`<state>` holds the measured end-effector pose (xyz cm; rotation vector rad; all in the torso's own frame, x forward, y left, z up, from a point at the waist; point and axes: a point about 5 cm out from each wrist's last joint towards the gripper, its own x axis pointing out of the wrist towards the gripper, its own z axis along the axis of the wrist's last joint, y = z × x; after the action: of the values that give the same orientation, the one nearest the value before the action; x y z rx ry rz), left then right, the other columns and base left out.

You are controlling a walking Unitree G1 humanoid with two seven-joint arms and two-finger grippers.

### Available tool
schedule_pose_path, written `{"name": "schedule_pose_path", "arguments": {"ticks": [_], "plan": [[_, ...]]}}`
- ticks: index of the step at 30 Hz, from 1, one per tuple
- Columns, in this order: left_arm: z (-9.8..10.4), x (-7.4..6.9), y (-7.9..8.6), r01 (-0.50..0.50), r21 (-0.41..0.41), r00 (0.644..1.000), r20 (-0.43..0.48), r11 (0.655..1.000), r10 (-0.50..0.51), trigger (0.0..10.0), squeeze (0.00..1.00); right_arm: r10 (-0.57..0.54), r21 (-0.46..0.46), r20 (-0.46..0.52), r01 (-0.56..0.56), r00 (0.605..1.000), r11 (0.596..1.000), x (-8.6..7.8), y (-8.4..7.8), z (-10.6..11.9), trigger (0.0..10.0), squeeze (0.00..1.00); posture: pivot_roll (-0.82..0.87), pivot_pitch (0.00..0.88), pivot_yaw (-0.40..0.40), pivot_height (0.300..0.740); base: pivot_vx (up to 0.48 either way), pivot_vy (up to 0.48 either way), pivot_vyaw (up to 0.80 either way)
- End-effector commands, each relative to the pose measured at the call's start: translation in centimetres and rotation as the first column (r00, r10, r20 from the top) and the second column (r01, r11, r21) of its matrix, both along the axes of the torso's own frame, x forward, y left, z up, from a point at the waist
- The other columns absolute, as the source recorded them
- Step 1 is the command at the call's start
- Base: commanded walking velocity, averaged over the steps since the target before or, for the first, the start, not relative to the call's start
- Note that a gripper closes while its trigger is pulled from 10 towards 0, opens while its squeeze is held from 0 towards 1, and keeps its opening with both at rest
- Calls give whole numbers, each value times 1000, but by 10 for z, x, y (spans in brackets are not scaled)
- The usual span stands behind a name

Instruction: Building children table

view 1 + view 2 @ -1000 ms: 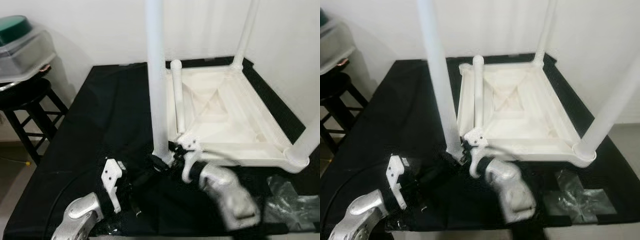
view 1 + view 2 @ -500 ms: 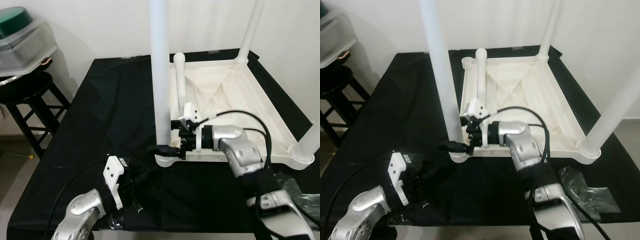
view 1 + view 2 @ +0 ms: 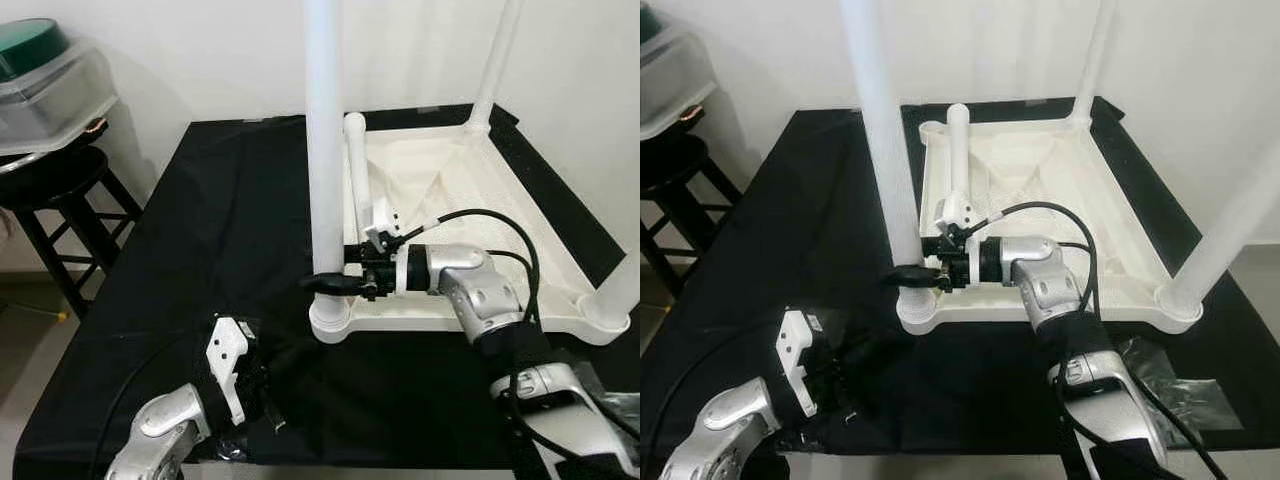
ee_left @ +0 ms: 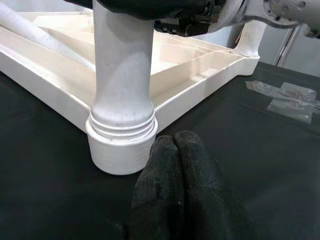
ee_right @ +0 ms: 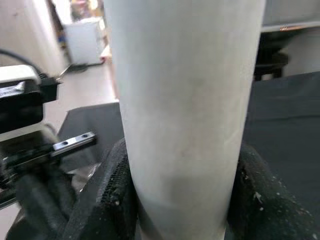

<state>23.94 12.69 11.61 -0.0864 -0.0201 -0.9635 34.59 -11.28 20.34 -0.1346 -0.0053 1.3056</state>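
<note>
- A dark stool [image 3: 60,190] carrying a clear lidded bin [image 3: 50,95] stands well off to the left gripper's far left; no writing or label can be read on it, nor on anything else.
- The left gripper [image 4: 175,165] rests low on the black cloth [image 3: 200,250], its two black fingers pressed together with nothing between them, tips just short of the corner socket [image 4: 120,147].
- The near white leg [image 3: 325,150] stands upright in that socket, straight ahead of the left gripper.
- The right gripper [image 3: 335,283] clamps this leg just above the socket, one finger on each side.
- The upturned white tabletop [image 3: 480,200] lies on the cloth behind and to the right of the right gripper, with a loose leg [image 3: 358,190] lying inside it and further legs [image 3: 497,60] upright at other corners.
- Clear plastic wrap [image 3: 1185,385] lies on the cloth beside the right arm.
</note>
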Motion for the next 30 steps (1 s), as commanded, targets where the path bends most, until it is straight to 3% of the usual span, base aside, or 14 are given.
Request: {"name": "schedule_pose_path", "arguments": {"ticks": [1,4,5,7,8,13,14,17,18,19,21,22,23,30], "plan": [[-1,-3,0,6,0,1000,-3,1000,-6,10000,0,-92,12,-29,93,995,996,-2,-3,-11,0,0,14,113,45,740,0,0,0],[0,-3,1,6,-2,1000,-3,1000,-6,10000,0,-248,17,-58,250,967,968,-12,-4,-26,0,0,7,118,43,740,0,0,0],[0,-3,2,6,-2,1000,-3,1000,-6,10000,0,-402,13,-83,405,912,914,-19,1,-40,0,0,0,122,43,740,0,0,0],[1,-2,4,5,-4,1000,-3,1000,-5,10000,0,-686,7,-162,696,709,718,-40,11,-70,0,0,-18,132,55,740,0,0,0],[1,-1,5,6,-5,1000,-4,1000,-6,10000,0,-708,-52,-69,706,703,706,-52,20,-77,0,0,-18,133,62,740,0,0,0],[0,1,6,12,-1,1000,-8,1000,-12,10000,0,-695,-35,3,695,719,719,-49,24,-69,0,0,-33,118,77,740,0,0,0],[0,2,5,21,1,1000,-13,1000,-21,10000,0,-706,-41,-76,705,704,708,-41,19,-75,0,0,-16,114,68,740,0,0,0],[0,3,5,25,2,1000,-14,1000,-25,10000,0,-701,-45,-101,701,706,712,-40,19,-78,0,0,-16,114,68,740,0,0,0],[0,3,5,13,2,1000,-8,1000,-13,10000,0,-671,-59,-86,669,736,741,-42,23,-76,4078,0,-22,108,65,740,0,0,0],[0,3,5,4,-1,1000,-5,1000,-4,10000,0,-652,-60,-94,650,752,758,-43,25,-75,10000,0,-18,111,61,740,0,0,0],[0,3,5,-3,-3,1000,-2,1000,3,10000,0,-617,-52,-118,615,778,787,-44,26,-73,10000,0,-14,109,59,740,0,0,0],[0,3,5,-2,-3,1000,-2,1000,2,10000,0,-591,-43,-129,591,796,805,-44,27,-71,10000,145,-14,109,59,740,0,0,0],[0,3,4,-1,-3,1000,-2,1000,1,10000,0,-538,-29,-138,539,832,842,-46,29,-66,10000,1000,-9,111,56,740,0,0,0],[1,2,3,4,-3,1000,-2,1000,-4,10000,0,-279,11,-20,279,960,960,-47,29,-32,10000,1000,-3,112,52,740,0,0,0]]}}
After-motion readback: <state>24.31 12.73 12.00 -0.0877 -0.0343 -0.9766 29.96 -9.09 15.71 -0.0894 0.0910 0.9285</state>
